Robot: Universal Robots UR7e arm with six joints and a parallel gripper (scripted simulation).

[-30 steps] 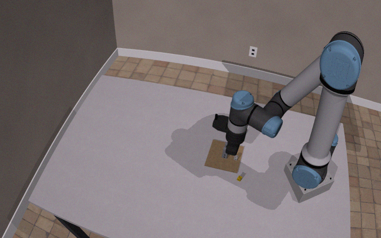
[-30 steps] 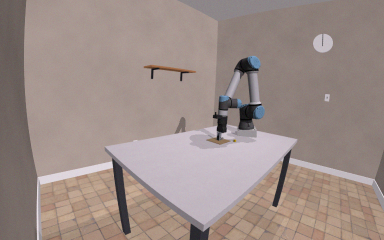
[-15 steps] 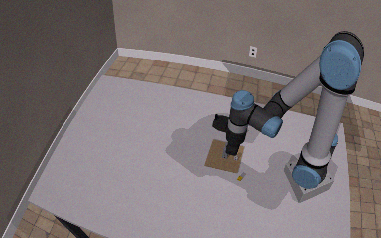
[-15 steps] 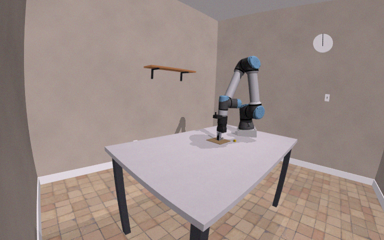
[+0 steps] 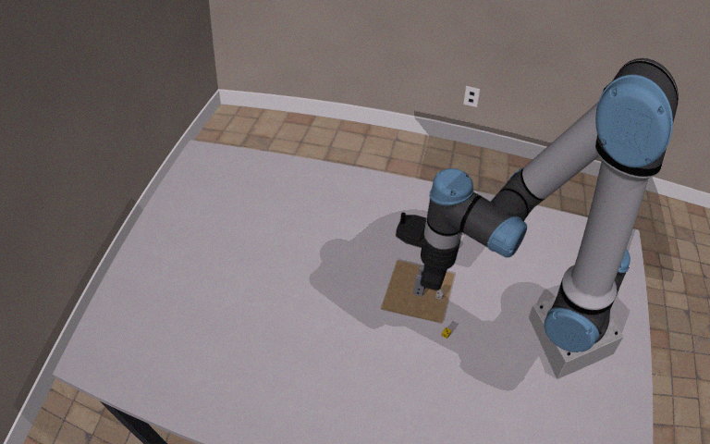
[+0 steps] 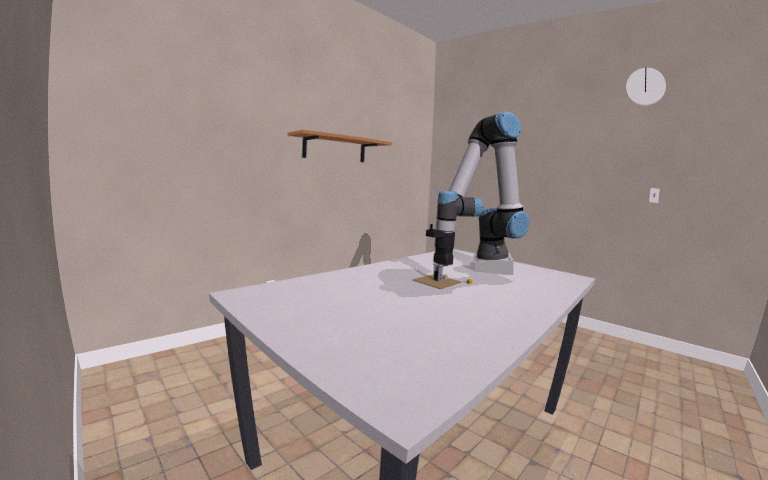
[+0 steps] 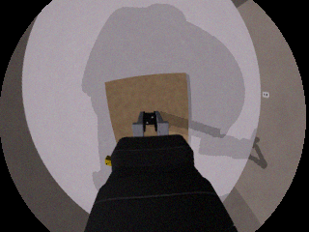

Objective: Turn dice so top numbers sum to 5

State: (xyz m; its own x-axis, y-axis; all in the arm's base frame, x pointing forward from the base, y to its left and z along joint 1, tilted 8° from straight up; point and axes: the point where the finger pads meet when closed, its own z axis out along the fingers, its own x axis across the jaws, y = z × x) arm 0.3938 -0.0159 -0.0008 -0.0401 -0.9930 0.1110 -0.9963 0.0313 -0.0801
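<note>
The brown mat [image 5: 417,296] lies flat on the white table, in front of the arm's base. My gripper [image 5: 428,291] points straight down over the mat's middle, its fingertips at the mat's surface. In the wrist view the gripper [image 7: 150,124] is shut on a small dark die [image 7: 150,116] held between the two grey fingers. A yellow die [image 5: 446,332] lies on the table just off the mat's near right corner; it also shows in the wrist view [image 7: 107,161]. A third die, a white one, lies on the right part of the mat, just right of the gripper.
The arm's base [image 5: 578,335] stands on the table to the right of the mat. In the exterior view the mat [image 6: 437,281] and gripper [image 6: 438,277] are at the table's far end, near the base.
</note>
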